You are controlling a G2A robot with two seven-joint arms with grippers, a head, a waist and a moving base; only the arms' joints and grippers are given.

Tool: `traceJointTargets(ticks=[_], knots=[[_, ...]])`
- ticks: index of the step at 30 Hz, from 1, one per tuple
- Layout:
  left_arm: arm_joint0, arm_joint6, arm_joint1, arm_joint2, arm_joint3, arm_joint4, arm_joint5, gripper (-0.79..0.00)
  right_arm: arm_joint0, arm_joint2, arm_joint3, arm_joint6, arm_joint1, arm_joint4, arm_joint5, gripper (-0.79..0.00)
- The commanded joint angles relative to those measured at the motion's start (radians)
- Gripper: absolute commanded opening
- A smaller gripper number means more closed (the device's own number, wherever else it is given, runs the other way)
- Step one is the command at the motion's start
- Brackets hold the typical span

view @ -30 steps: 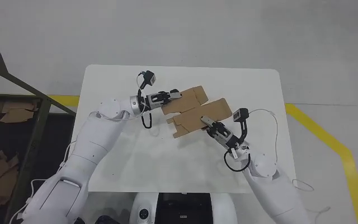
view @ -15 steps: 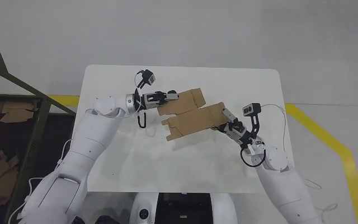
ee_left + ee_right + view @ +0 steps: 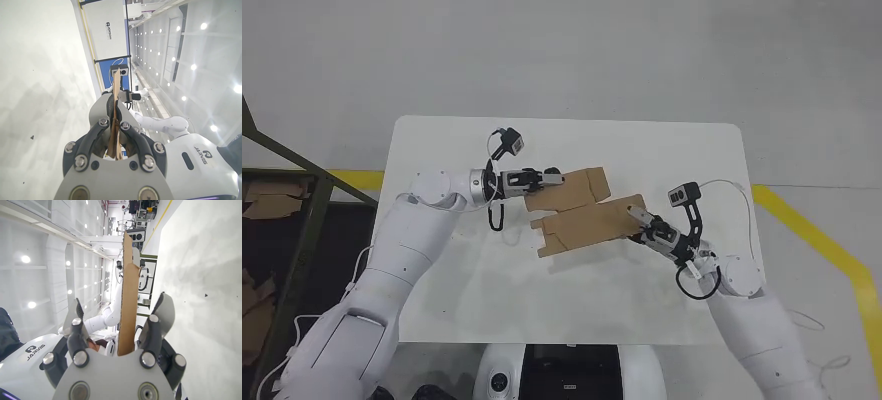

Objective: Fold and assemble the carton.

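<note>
The left arm is stretched from the left edge of the surface [image 3: 692,150] toward its middle, and the left claw [image 3: 547,177] is closed tight on the carton [image 3: 587,222]. The right arm is bent in from the near right corner, and the right claw [image 3: 640,214] is held with its fingers spread apart, one on each side of the carton's other end.

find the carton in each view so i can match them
Top view: carton flattened, mid-table, between left claw and right claw.
Left wrist view: carton edge-on, clamped in the left claw.
Right wrist view: carton edge-on inside the open right claw.
Shared landmark: the white table beside it.
</note>
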Motion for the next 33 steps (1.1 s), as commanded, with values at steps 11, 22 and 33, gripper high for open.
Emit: traceJointTargets(ticks=[11,22,33], knots=[[0.005,0.008,-0.002,0.002,0.001,0.000,-0.001,-0.785,0.000,-0.007,0.004,0.010,0.001,-0.010,0.004,-0.785],[0.016,0.007,-0.004,-0.024,-0.004,-0.102,0.028,0.000,-0.019,0.008,0.001,-0.020,0.002,0.019,-0.011,-0.785],[0.045,-0.005,-0.006,-0.049,0.010,-0.208,0.094,0.000,-0.074,0.049,-0.013,-0.079,0.006,0.029,-0.045,-0.785]])
